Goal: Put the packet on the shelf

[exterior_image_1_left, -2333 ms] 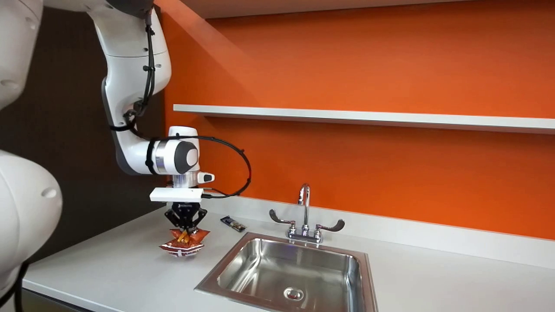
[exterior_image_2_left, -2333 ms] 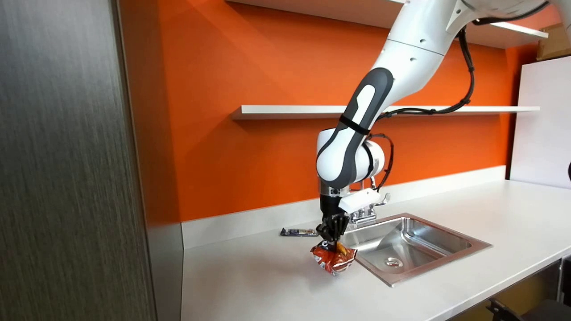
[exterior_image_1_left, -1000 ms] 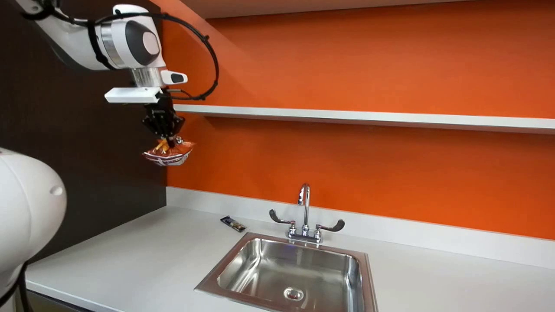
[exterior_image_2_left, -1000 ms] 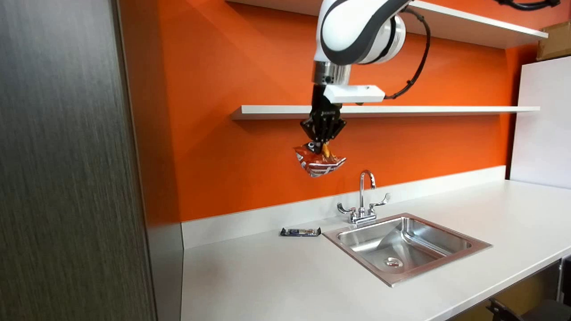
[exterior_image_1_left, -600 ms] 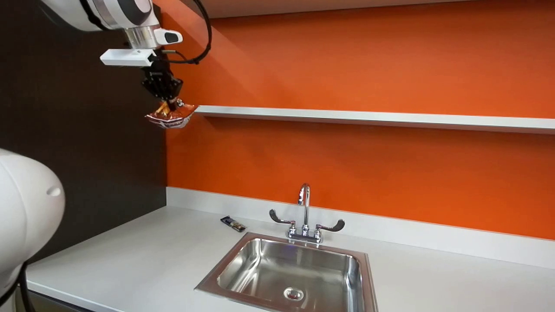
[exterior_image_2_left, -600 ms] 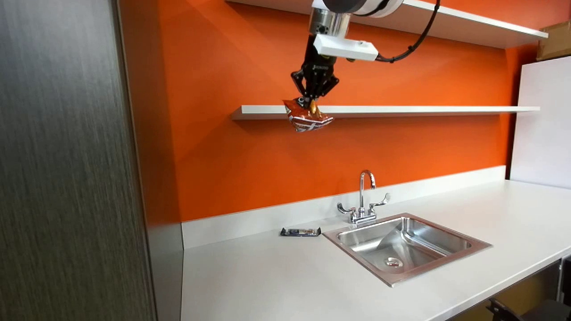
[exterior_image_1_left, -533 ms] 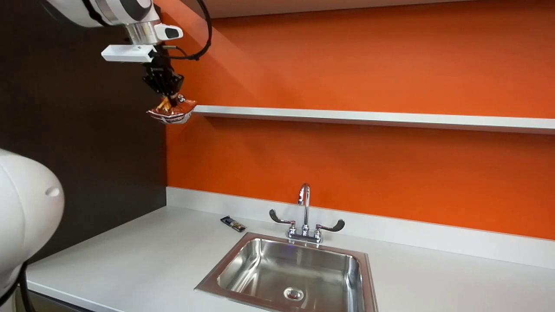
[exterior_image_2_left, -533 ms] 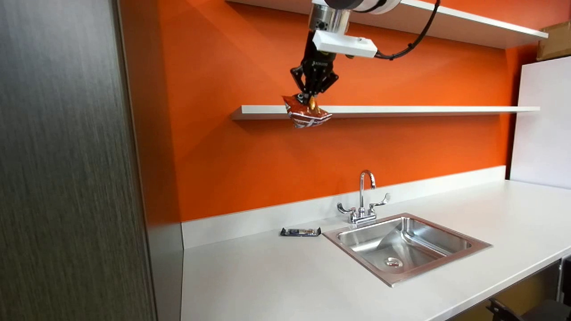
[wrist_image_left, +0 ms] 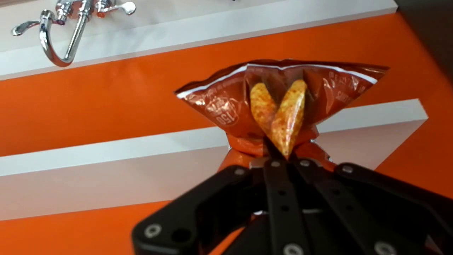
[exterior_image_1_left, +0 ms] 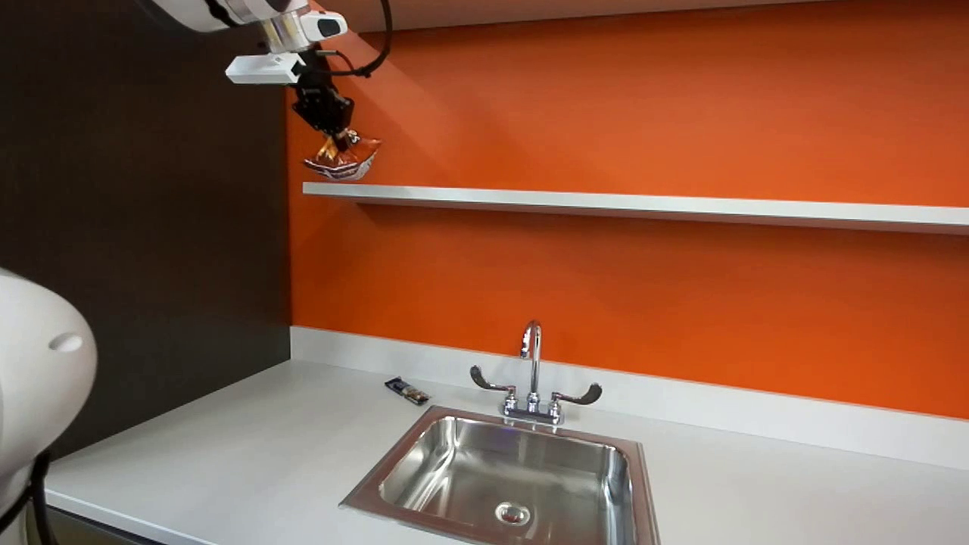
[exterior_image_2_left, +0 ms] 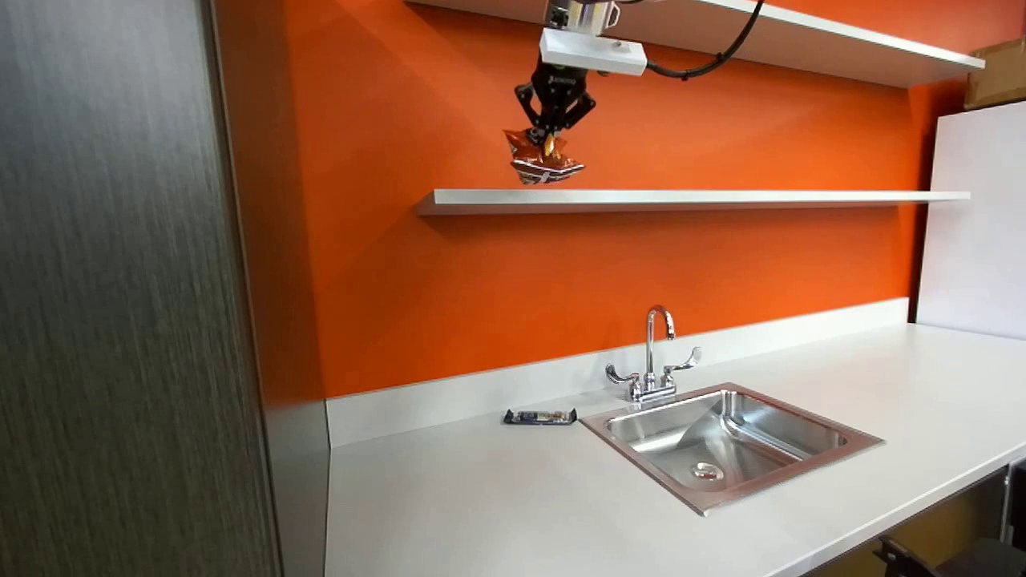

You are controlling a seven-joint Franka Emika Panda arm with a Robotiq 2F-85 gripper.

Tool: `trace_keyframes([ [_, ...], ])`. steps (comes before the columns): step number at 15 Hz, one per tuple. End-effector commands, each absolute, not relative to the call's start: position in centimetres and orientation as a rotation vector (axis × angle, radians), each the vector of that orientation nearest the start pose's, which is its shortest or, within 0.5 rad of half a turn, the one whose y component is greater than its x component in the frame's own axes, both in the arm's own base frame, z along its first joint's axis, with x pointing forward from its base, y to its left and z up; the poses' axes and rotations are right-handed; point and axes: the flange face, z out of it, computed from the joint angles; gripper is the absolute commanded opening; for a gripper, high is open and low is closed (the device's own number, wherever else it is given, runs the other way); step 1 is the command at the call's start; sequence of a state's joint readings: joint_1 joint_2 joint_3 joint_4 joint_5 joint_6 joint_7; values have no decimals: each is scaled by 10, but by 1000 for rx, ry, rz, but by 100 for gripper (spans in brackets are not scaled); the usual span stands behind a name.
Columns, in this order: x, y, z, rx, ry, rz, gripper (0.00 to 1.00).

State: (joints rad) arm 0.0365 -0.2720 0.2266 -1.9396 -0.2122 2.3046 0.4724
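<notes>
The packet [exterior_image_1_left: 344, 163] is orange-red and crinkly with white marks; it also shows in an exterior view [exterior_image_2_left: 545, 167]. My gripper [exterior_image_1_left: 341, 142] is shut on its pinched middle, pointing down and slightly tilted. In the wrist view the packet [wrist_image_left: 226, 106] fans out beyond the fingertips [wrist_image_left: 283, 157], which partly hide it. The white shelf [exterior_image_1_left: 606, 201] spans the orange wall, also in an exterior view [exterior_image_2_left: 681, 197]. The packet appears just above the shelf's end, apart from it; its depth relative to the shelf edge is unclear. In the wrist view the packet covers part of the shelf [wrist_image_left: 106, 152].
A dark side panel [exterior_image_1_left: 174, 227] stands beside the shelf's end. A higher shelf [exterior_image_2_left: 842, 44] hangs above near the arm. Below are the light-grey countertop [exterior_image_1_left: 227, 446], a steel sink [exterior_image_1_left: 492, 446] with a faucet [exterior_image_1_left: 534, 371], and a small dark oblong object [exterior_image_1_left: 407, 390].
My gripper has lifted the packet from low over the countertop to above shelf height. In the last half second it rose further and shifted sideways, with the packet still held.
</notes>
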Motion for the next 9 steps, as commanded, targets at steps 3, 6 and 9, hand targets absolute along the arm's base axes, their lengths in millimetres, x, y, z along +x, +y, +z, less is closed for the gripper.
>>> trace_keyframes([
  [3,568,141,683,-2971,303,-1151,0],
  [6,598,141,683,-2967,333,-1193,0],
  [9,624,145,679,-2968,340,-1214,0],
])
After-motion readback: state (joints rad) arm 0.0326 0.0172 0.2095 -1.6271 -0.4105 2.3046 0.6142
